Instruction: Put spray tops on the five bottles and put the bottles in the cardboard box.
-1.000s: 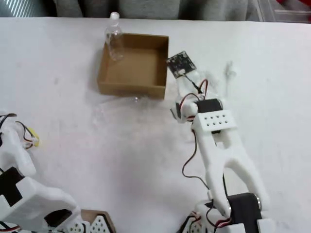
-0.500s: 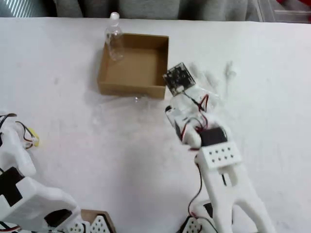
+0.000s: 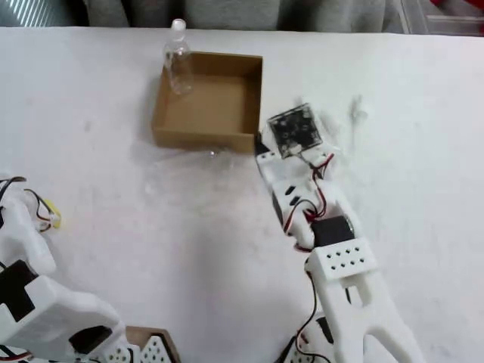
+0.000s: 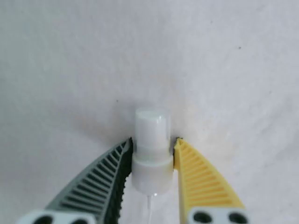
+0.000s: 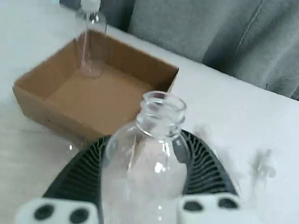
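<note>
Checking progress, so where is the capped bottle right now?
High view: the capped bottle stands upright in the box, in its far left corner, near the table's far edge.

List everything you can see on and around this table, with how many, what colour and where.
cardboard box: one, brown, far middle of the table.
capped bottle: one, clear with a white top, upright in a far corner of the box.
open bottle: one, clear, no top, held just beside the box.
spray top: one, white, held over the table.
loose spray top: one, pale, lying on the table beyond the open bottle.
table: one, white.
cloth: grey, hanging behind the table.
left gripper: one, grey and yellow fingers, shut on the spray top.
right gripper: one, black fingers, shut on the open bottle.
</note>
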`<state>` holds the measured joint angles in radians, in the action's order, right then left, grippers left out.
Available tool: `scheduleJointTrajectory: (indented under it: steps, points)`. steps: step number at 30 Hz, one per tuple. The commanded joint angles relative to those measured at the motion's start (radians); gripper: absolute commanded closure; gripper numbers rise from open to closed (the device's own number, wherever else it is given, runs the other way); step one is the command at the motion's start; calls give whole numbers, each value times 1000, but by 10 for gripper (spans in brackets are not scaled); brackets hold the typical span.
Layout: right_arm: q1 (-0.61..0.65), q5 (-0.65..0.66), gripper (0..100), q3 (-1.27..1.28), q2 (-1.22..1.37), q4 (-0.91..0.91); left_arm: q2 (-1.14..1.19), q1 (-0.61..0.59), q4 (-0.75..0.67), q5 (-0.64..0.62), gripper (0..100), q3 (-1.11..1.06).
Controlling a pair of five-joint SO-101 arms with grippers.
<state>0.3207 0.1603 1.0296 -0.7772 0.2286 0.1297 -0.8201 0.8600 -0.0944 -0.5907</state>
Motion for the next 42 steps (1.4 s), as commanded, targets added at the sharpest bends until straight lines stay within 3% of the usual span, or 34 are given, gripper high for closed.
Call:
scheduleJointTrajectory:
  steps: [1,14,21,33,42]
  points:
    - [28,-133,982,-8,-30,-90,22,15,-28,5,865,28]
    - [147,-41,982,43,191,-437,22,15,-28,5,865,28]
    - [225,-41,981,92,228,-456,22,15,-31,5,865,28]
    - [332,-40,981,279,-7,-463,22,15,-28,5,865,28]
    - [326,-40,981,226,254,-759,22,13,-25,5,865,28]
